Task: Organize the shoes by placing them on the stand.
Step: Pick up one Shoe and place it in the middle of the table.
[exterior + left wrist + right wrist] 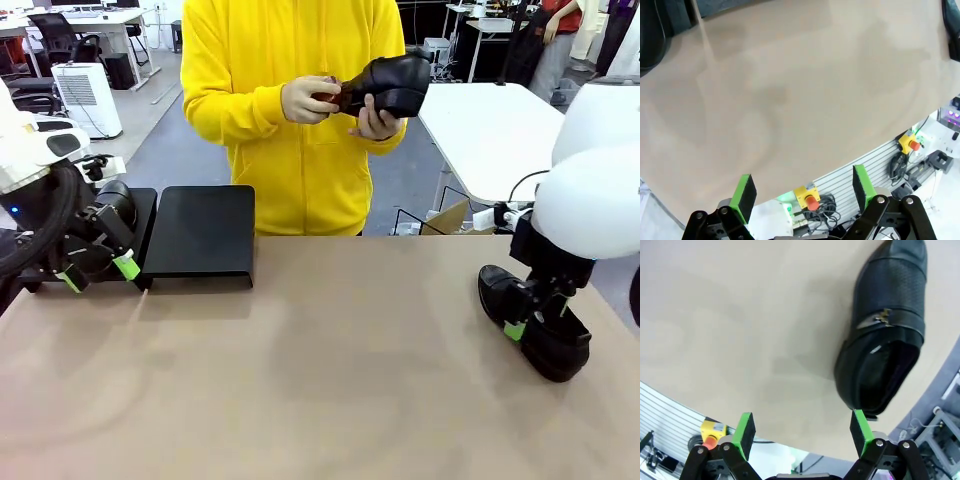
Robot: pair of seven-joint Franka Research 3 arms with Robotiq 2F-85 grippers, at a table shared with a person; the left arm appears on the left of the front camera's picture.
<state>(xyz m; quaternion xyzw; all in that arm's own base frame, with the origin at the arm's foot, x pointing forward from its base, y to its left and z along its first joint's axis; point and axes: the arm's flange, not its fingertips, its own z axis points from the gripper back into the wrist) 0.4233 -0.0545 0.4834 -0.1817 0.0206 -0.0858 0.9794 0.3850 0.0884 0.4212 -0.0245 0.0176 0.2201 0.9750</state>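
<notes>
One glossy black shoe lies on the table at the right; in the right wrist view this shoe has its open heel end just beyond my right finger pad. My right gripper stands open beside it, holding nothing. Across the table a person holds a second black shoe in both hands with a small reddish-brown brush against it. The stand sits at the far left, a black shoe on its left part and nothing on its right. My left gripper hovers open and empty at the stand's front left.
The person in a yellow hoodie stands at the far edge, centre. The tan table is bare across its middle and front. Below the near edge are a slotted rail and a yellow box with a red button.
</notes>
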